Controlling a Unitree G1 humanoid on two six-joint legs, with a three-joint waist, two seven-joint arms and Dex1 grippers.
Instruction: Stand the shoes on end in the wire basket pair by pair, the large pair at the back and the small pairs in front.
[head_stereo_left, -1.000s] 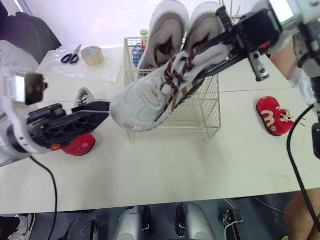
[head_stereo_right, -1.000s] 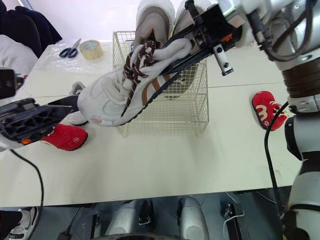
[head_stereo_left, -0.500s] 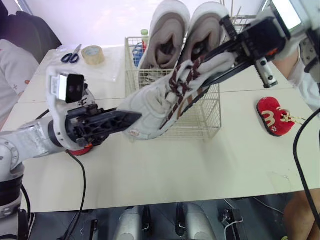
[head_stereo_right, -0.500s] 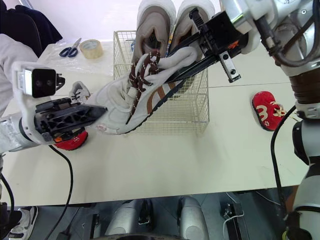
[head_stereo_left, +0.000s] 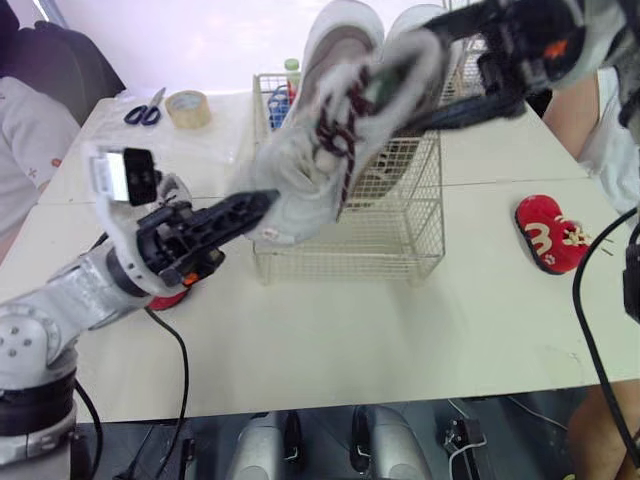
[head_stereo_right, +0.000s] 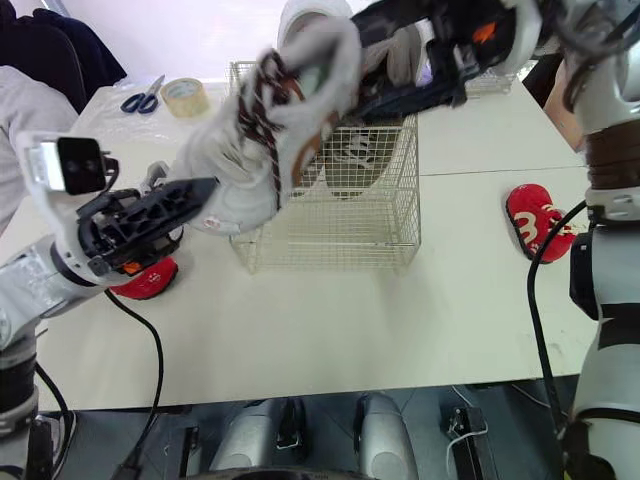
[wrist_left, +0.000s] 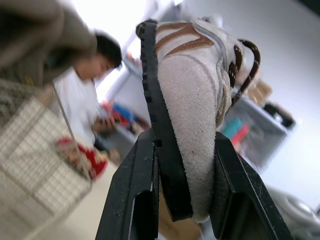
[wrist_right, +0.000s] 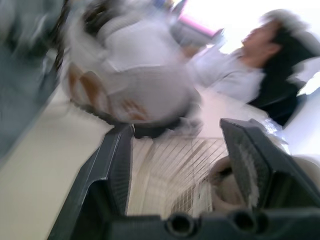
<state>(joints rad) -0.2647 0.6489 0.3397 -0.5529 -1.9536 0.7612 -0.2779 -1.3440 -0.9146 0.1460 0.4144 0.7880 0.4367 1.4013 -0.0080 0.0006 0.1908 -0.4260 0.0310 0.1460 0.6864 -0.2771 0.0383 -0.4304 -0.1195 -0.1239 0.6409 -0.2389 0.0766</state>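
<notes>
my left claw (wrist_left: 182, 142) clamps the toe of the white suede brown-laced sneaker (head_stereo_left: 320, 150); my right claw (wrist_right: 177, 127) gapes apart.

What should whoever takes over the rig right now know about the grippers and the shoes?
Left gripper: shut on the toe of the white sneaker, held in the air by the wire basket.
Right gripper: open, near the sneaker's heel.
Done: the large pair stands on end at the back of the basket.
Left: stand this sneaker in front. One red shoe lies on the table to the right. Another red shoe and a small pale shoe lie by the left arm.
</notes>
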